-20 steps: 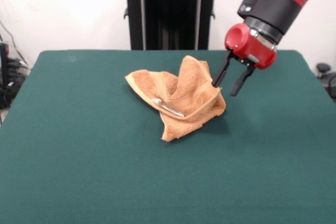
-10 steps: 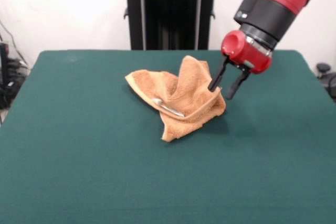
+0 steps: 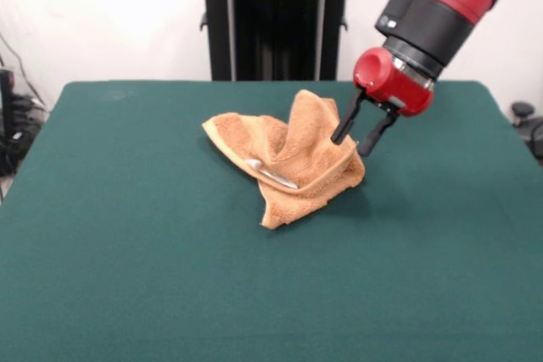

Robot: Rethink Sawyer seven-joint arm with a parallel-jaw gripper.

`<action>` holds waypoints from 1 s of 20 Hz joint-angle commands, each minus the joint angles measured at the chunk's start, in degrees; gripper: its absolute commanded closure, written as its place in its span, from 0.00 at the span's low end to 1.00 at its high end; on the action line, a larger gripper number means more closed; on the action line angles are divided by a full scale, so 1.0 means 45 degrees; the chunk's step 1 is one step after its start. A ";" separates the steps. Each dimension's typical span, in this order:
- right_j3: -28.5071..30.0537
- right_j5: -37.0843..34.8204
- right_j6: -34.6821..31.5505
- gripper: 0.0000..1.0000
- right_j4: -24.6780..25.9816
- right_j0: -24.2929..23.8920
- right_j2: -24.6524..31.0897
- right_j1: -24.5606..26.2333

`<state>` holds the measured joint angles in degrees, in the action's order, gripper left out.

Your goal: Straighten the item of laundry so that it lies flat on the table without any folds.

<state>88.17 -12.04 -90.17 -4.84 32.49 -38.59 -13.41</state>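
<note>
Green table (image 3: 127, 277), crumpled towel (image 3: 293, 158) just left of spread, empty end effector (image 3: 350, 146)

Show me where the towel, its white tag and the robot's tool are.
towel (image 3: 297, 146): front view, on its raised middle fold.
white tag (image 3: 270, 173): front view, middle of the strip.
tool (image 3: 350, 144): front view, between its two open black fingertips.

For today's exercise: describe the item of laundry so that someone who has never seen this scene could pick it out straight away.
Start at the big dark green table filling the front view. Near its middle, slightly toward the far edge, lies the orange-tan terry towel, crumpled with one peak standing up. It is the only thing lying on the cloth, with the red arm's open gripper beside its raised peak.
</note>
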 commanded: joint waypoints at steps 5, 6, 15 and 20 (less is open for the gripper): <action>-0.0358 -0.2006 -0.0631 0.00 0.0605 -0.0867 0.2919 0.0306; -0.0306 -0.2033 -0.0573 0.00 0.0652 -0.0996 0.3110 0.0220; -0.0025 -0.1885 -0.0609 0.00 0.1232 -0.1526 0.3972 -0.0178; -0.0261 -0.2098 -0.0902 0.00 0.1344 -0.1488 0.3871 -0.0085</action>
<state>88.16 -15.26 -90.17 -0.31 25.77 -30.11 -15.14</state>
